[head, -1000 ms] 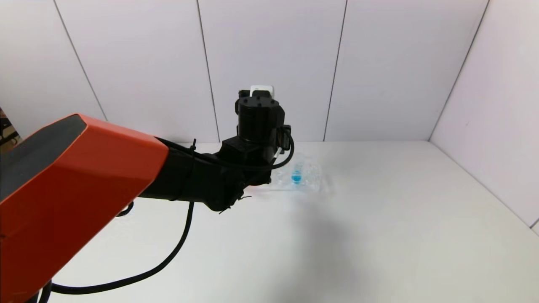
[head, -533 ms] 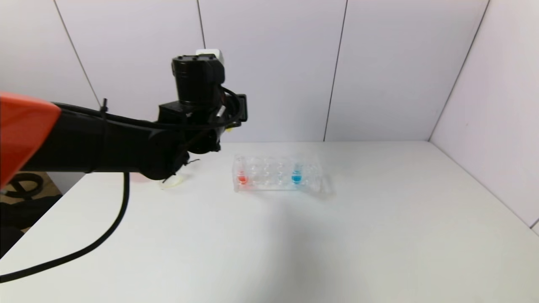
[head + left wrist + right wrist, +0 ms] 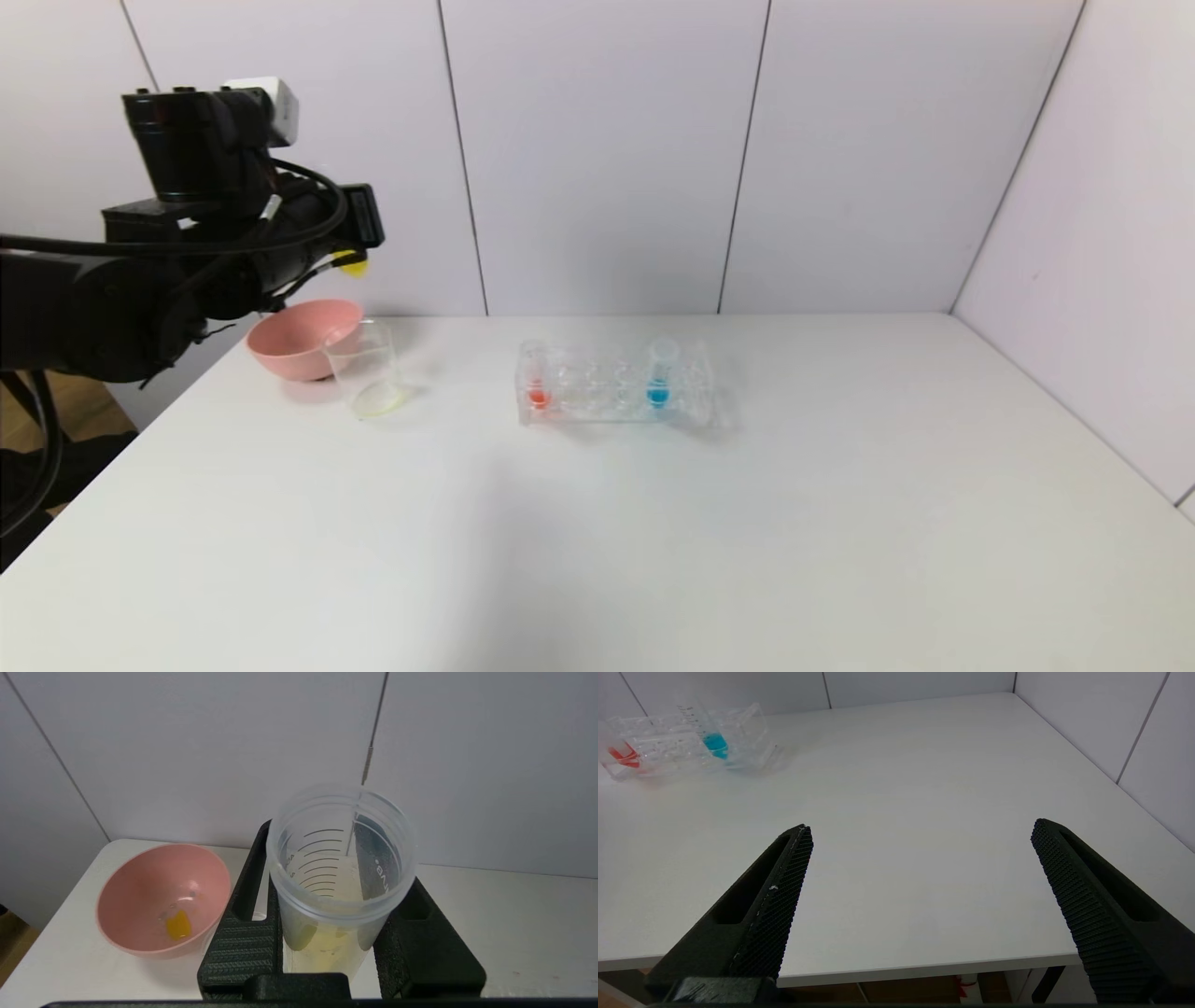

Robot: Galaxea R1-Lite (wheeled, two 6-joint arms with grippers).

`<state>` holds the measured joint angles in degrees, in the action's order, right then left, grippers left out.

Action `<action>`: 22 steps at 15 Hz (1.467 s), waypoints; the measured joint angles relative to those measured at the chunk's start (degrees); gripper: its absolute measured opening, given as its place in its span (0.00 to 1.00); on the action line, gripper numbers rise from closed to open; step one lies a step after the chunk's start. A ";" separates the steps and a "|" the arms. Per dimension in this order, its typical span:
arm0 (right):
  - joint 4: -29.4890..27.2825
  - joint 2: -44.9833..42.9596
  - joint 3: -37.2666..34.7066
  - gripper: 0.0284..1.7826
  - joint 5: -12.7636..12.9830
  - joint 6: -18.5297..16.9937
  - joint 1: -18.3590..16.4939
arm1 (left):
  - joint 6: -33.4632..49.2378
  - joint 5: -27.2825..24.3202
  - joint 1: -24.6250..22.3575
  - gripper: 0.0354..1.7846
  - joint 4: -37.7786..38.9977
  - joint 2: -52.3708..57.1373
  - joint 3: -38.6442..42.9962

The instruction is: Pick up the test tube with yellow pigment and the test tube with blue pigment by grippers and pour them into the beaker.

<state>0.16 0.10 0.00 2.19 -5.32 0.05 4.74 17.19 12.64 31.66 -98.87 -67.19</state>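
Jaws of the left gripper (image 3: 337,868) were closed against both sides of the test tube with yellow pigment (image 3: 341,826), 1 black finger (image 3: 243,947) pressing each flank. In the left wrist view the tube's open mouth faced the camera, and pale yellow showed through its lower wall. In the head view the left arm hung raised at the table's far left, above the pink bowl (image 3: 301,338), with the tube's yellow end (image 3: 353,267) poking out beside the fingers, well above the tabletop.

The beaker (image 3: 365,378) stood upright on the white table (image 3: 747,523), just beside the bowl on its rack side, with a thin pale yellow layer in its bottom. The bowl held a small yellow blob (image 3: 178,924).

The clear tube rack (image 3: 616,387) sat near the table's middle rear, well apart from the beaker. In it stood 2 tubes: the red-orange tube (image 3: 537,378) at the end nearer the beaker, and the test tube with blue pigment (image 3: 659,375) toward the other end, untouched.

The right gripper (image 3: 920,826) hovered low over the table's near edge, its jaws spread wide and holding nothing, with the rack far off.
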 joint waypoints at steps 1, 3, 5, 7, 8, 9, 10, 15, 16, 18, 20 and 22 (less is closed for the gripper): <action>0.00 0.00 0.00 0.96 0.00 -0.02 0.00 | 0.18 -1.62 -2.32 0.29 0.20 0.80 1.46; 0.00 0.00 0.00 0.96 0.00 -0.02 0.00 | 0.77 -4.85 -6.91 0.29 0.32 2.04 3.67; 0.00 0.00 0.00 0.96 0.00 0.00 0.00 | 0.99 -7.80 -10.53 0.29 0.37 2.86 5.66; 0.00 0.00 0.00 0.96 -0.02 -0.02 0.00 | 1.04 -10.56 -13.06 0.29 0.39 3.30 6.72; 0.00 0.00 0.00 0.96 0.00 -0.02 0.00 | 1.07 -11.96 -14.21 0.29 0.39 3.34 7.02; -0.02 0.00 0.00 0.96 0.00 0.00 0.00 | 1.07 -13.47 -15.34 0.29 0.39 3.39 7.50; 0.00 0.00 0.00 0.96 0.00 0.00 -0.02 | 1.04 -14.38 -16.19 0.29 0.37 3.44 7.88; 0.00 0.00 0.00 0.96 0.00 0.00 0.00 | -1.27 -21.67 -20.35 0.29 -0.05 3.61 8.55; 0.00 0.00 0.00 0.96 0.00 -0.02 0.00 | -2.57 -22.61 -20.93 0.29 -0.11 3.58 8.55; 0.00 0.00 0.00 0.96 0.00 0.00 0.00 | -4.96 -24.34 -22.35 0.29 -0.11 3.55 9.35; 0.00 0.00 0.00 0.96 0.00 0.00 0.00 | -5.58 -25.72 -23.19 0.29 -0.11 3.36 9.70; 0.00 0.00 0.00 0.96 0.00 0.00 0.00 | -5.86 -25.87 -23.88 0.29 -0.13 3.04 9.97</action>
<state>0.16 0.10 0.00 2.19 -5.32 0.05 -1.12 -8.68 -11.24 31.52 -95.83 -57.22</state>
